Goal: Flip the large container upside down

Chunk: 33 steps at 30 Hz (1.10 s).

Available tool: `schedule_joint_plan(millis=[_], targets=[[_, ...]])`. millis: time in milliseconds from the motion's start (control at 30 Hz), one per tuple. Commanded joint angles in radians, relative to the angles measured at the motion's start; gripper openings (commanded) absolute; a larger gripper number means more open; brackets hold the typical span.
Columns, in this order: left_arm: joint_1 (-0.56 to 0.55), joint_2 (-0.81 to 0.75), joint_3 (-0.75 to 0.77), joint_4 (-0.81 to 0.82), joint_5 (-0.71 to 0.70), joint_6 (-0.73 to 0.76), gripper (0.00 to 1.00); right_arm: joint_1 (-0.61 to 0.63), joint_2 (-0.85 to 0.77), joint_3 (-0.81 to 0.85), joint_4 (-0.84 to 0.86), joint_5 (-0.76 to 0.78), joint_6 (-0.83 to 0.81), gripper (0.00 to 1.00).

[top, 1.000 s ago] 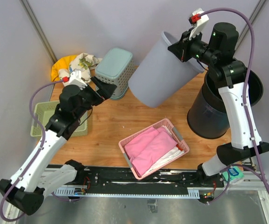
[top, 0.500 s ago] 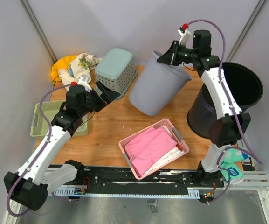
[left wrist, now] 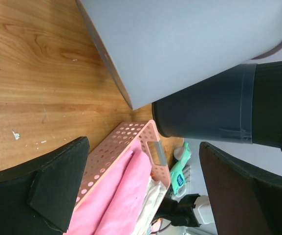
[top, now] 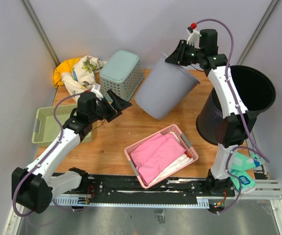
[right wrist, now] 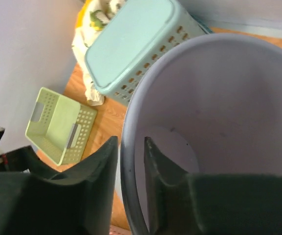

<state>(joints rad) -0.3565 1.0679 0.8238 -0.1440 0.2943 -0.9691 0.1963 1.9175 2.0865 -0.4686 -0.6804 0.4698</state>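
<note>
Item: large grey container, tilted, far centre of table. Right gripper clamped on its rim; left gripper spread wide, near its base. Advice: hold firm, roll mouth downward, clear of black bin

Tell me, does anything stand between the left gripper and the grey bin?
Nothing visible does. The open left gripper points toward the grey bin, with only bare table between them.

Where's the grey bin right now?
The grey bin is tilted, top view far middle, between the teal basket and black bin, rim pinched by the right hand.
</note>
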Motion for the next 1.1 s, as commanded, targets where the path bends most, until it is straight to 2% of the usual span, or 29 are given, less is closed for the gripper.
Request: schedule_joint_plan(millis=[0, 100, 267, 367, 733, 867, 900, 1000, 1067], targets=[[0.006, 0.038, -0.027, 0.074, 0.032, 0.004, 0.99, -0.007, 0.058, 0.058, -0.205, 0.166, -0.112, 0.36], [0.006, 0.063, -0.036, 0.117, 0.052, 0.0, 0.99, -0.007, 0.055, 0.055, -0.232, 0.207, -0.148, 0.51], [0.006, 0.143, -0.018, 0.187, 0.1, 0.001, 0.99, -0.005, 0.043, 0.066, -0.264, 0.239, -0.194, 0.69], [0.005, 0.176, 0.012, 0.187, 0.113, 0.021, 0.99, 0.004, 0.028, 0.064, -0.289, 0.244, -0.239, 0.73], [0.007, 0.194, 0.144, 0.026, 0.034, 0.209, 0.99, 0.024, -0.094, -0.03, -0.345, 0.519, -0.325, 0.77], [0.006, 0.208, 0.215, -0.038, -0.051, 0.306, 0.99, 0.035, -0.162, -0.111, -0.313, 0.551, -0.305, 0.76], [0.006, 0.213, 0.222, -0.034, -0.064, 0.329, 0.99, 0.043, -0.173, -0.127, -0.31, 0.55, -0.3, 0.76], [0.006, 0.232, 0.221, 0.002, -0.075, 0.371, 0.99, 0.092, -0.192, -0.161, -0.313, 0.563, -0.304, 0.63], [0.006, 0.247, 0.221, 0.034, -0.05, 0.393, 0.99, 0.112, -0.196, -0.178, -0.312, 0.579, -0.297, 0.6]])
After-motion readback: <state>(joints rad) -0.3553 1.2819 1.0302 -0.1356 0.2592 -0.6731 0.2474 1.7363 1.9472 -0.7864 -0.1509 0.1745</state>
